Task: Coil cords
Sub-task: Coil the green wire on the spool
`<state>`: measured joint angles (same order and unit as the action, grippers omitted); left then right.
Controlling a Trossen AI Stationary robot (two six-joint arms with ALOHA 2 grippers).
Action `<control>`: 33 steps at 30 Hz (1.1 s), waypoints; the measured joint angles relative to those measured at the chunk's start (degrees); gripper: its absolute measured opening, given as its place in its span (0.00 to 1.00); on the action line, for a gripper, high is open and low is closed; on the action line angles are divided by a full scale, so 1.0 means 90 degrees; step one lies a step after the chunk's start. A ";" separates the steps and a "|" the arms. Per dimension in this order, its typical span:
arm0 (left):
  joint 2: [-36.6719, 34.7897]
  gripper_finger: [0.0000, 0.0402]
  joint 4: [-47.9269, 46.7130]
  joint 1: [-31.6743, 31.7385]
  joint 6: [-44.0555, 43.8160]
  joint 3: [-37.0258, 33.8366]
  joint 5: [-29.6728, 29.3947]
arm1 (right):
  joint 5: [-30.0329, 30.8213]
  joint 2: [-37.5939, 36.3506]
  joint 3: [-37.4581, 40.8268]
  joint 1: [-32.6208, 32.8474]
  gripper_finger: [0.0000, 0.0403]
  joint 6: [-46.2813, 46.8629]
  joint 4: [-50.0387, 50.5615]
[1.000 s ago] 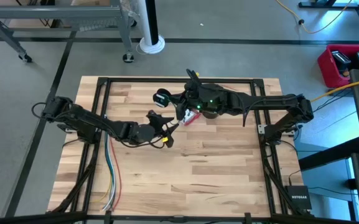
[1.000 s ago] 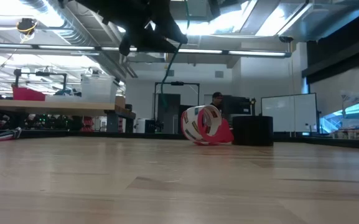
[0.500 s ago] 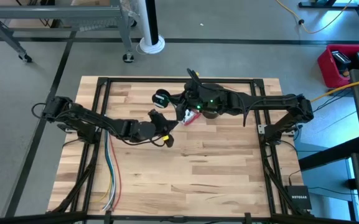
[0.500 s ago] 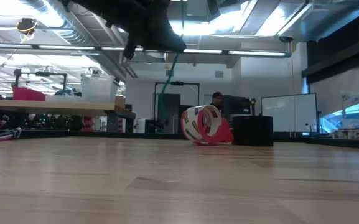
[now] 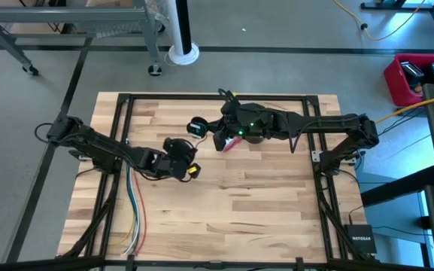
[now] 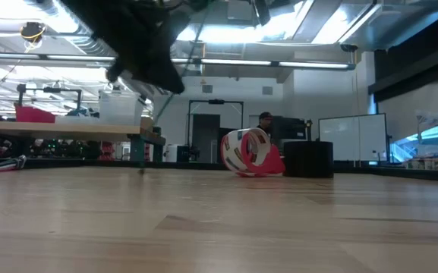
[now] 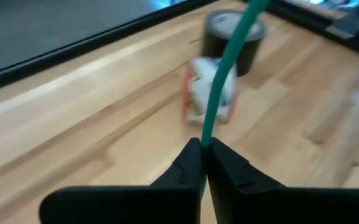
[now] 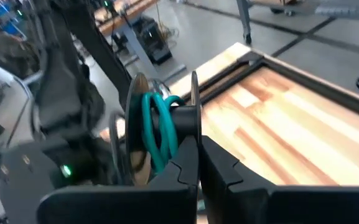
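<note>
The left gripper (image 7: 203, 144) has its two dark fingers pressed together on the green cord (image 7: 224, 68), which leaves the fingertips and runs in one straight, taut line ahead of the jaws, away from the wrist, passing in front of a red-and-white tape roll (image 7: 208, 93) and a dark round roll (image 7: 233, 38) on the wooden table (image 7: 73, 118) beyond. In the high view this gripper (image 5: 189, 154) sits near the table's middle, with the cord's line going from it toward the right gripper (image 5: 215, 135) close by. The right gripper (image 8: 198, 144) has its jaws closed narrow on a small black round spool (image 8: 182, 116); loops of the green cord are wound around the spool's core between its two thin discs, just ahead of the fingertips. The spool's axle lies roughly crosswise to the fingers, and its discs stand on edge. In the low view the left gripper hangs above the table, and the tape roll (image 6: 249, 152) stands on the table farther back.
</note>
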<state>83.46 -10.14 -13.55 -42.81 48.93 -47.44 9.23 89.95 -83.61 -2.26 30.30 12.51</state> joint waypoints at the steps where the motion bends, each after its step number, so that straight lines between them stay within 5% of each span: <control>1: -0.0099 0.01 -0.0237 -0.0036 -0.0079 -0.0002 -0.0113 | -0.0028 0.0000 0.0000 0.0002 0.01 0.0010 0.0106; 9: -0.1345 0.00 -0.2232 -0.0116 -0.0734 -0.0002 -0.1086 | -0.0386 0.0000 0.0000 0.0002 0.01 0.0140 0.0653; 14: -0.2018 0.00 -0.2435 -0.0005 -0.0498 -0.0002 -0.1305 | -0.0644 0.0045 0.0000 0.0005 0.01 0.0216 0.0706; 23: -0.2608 0.00 -0.1136 0.0403 0.0721 -0.0002 -0.1249 | -0.1138 0.0623 0.0000 0.0002 0.01 0.0418 0.0379; 33: -0.2638 0.00 0.0401 0.0428 0.1481 0.0000 -0.0454 | -0.0029 0.1053 0.0000 -0.0002 0.01 0.0268 0.0150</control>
<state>59.72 -6.53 -9.69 -29.49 48.93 -51.52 8.97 99.43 -83.61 -2.28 32.71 13.87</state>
